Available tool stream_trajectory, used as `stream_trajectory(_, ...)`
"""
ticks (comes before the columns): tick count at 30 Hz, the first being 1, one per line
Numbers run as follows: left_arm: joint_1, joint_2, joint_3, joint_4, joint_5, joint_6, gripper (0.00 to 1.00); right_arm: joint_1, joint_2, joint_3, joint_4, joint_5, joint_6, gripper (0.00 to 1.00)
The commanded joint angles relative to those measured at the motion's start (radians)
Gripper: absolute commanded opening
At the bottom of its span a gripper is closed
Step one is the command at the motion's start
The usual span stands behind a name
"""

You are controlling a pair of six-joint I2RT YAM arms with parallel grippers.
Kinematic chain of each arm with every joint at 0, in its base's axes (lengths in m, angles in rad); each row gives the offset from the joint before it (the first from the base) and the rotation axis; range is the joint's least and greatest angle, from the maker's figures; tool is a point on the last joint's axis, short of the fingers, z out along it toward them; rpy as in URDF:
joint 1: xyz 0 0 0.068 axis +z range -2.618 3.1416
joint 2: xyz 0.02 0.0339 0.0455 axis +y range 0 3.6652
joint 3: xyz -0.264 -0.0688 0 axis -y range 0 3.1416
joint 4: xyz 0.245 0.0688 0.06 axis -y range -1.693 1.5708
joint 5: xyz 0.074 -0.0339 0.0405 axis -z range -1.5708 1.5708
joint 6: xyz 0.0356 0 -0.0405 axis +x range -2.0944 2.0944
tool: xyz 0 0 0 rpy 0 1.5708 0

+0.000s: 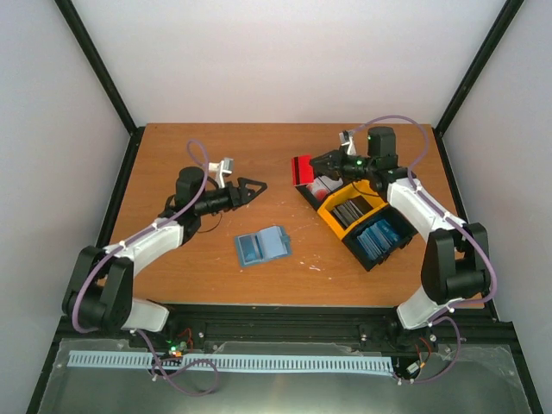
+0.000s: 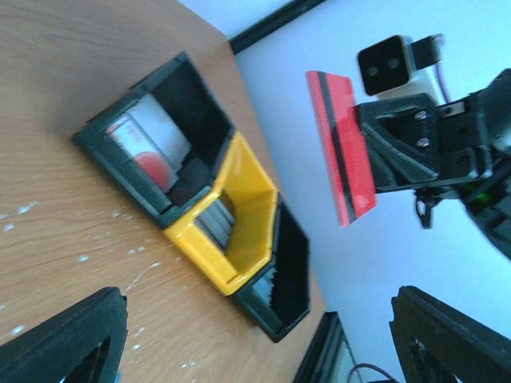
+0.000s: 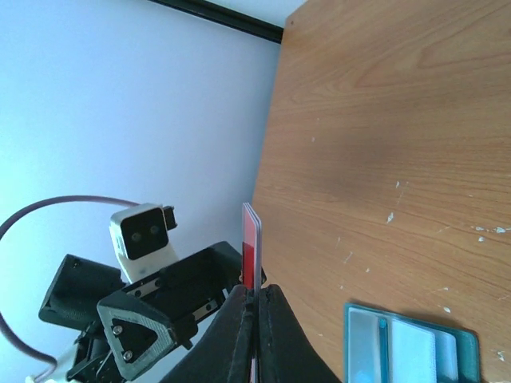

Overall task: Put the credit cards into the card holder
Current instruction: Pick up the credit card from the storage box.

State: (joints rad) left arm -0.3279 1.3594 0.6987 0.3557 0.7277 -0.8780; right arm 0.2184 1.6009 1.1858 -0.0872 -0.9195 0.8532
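The right gripper (image 1: pixel 321 166) pinches a red credit card (image 1: pixel 301 169) upright over the far-left end of the black-and-yellow tray (image 1: pixel 332 210). The left gripper (image 1: pixel 253 189) hangs with jaws wide. The card holder (image 1: pixel 262 246) lies open on the table (image 1: pixel 172 155), nearer than the left gripper and well left of the card.

The credit card (image 1: pixel 301 169) stands edge-up between the right gripper's (image 1: pixel 313 170) jaws and sticks out ahead of them. The tray (image 1: pixel 358 220) sits on the table (image 1: pixel 190 155) below and behind those jaws. The card holder (image 1: pixel 263 247) lies on the table below the left gripper's (image 1: pixel 259 187) jaws, to their near side, and those jaws face the card across a gap.
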Motion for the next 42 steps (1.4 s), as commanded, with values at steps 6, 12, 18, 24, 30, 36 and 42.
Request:
stream_trajectory(6, -0.049, 0.326, 0.416, 0.044, 0.191, 0.004, 0.92, -0.100, 0.001, -0.024, 0.126, -0.058, 0.097, 0.03)
stream_trajectory(12, -0.085, 0.585, 0.653, 0.032, 0.263, -0.030, 0.91, -0.154, 0.023, -0.037, 0.114, -0.062, 0.031, 0.03)
stream_trajectory(18, -0.124, 0.752, 0.823, 0.065, 0.369, -0.103, 0.85, -0.177, 0.061, -0.065, 0.120, -0.065, -0.015, 0.03)
stream_trajectory(24, -0.146, 0.827, 0.833, 0.244, 0.453, -0.249, 0.73, -0.180, 0.094, -0.063, 0.100, -0.066, -0.051, 0.03)
stream_trajectory(30, -0.170, 0.875, 0.877, 0.222, 0.472, -0.266, 0.54, -0.180, 0.108, -0.062, 0.097, -0.088, -0.074, 0.03)
stream_trajectory(36, -0.172, 0.898, 0.908, 0.250, 0.483, -0.291, 0.33, -0.180, 0.100, -0.075, 0.091, -0.098, -0.097, 0.03)
stream_trajectory(42, -0.172, 0.913, 0.928, 0.276, 0.493, -0.305, 0.17, -0.179, 0.098, -0.081, 0.097, -0.105, -0.117, 0.03)
